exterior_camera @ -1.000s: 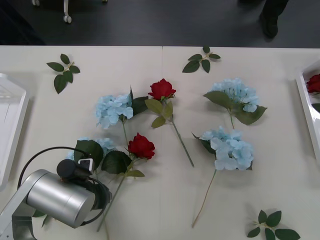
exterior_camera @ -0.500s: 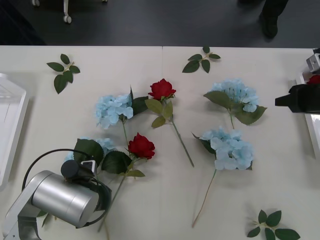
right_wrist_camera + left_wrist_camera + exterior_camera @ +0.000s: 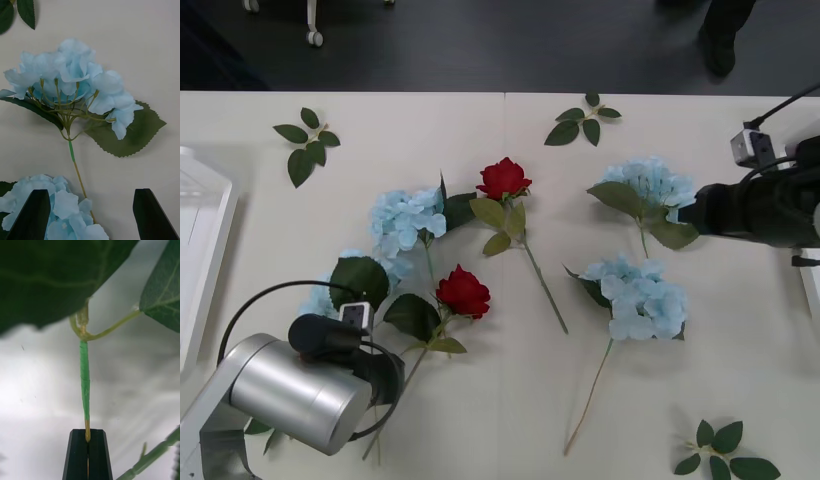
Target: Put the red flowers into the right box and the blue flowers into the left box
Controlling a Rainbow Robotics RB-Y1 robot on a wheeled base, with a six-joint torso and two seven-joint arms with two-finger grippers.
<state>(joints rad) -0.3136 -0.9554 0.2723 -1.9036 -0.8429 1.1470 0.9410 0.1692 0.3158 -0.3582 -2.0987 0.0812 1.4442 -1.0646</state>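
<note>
My left gripper (image 3: 88, 432) is shut on the thin green stem (image 3: 84, 382) of a blue flower (image 3: 325, 295), under the silver left arm (image 3: 295, 390) at the table's front left. My right gripper (image 3: 92, 192) hangs open over the stem of the far-right blue flower (image 3: 71, 78), reaching in from the right (image 3: 700, 212). Two more blue flowers (image 3: 408, 218) (image 3: 642, 297) and two red flowers (image 3: 503, 178) (image 3: 463, 292) lie mid-table. The left box (image 3: 200, 230) sits at the left edge. A strip of the right box (image 3: 812, 292) shows behind the right arm.
Loose green leaf sprigs lie at the back left (image 3: 308, 145), back middle (image 3: 583, 120) and front right (image 3: 725, 455). The red flower stems (image 3: 545, 285) run toward the table's front. Dark floor lies beyond the far edge.
My right arm has swung in from the right edge over the far-right blue flower. The front-left blue flower and its leaves have shifted a little toward the back with my left gripper.
</note>
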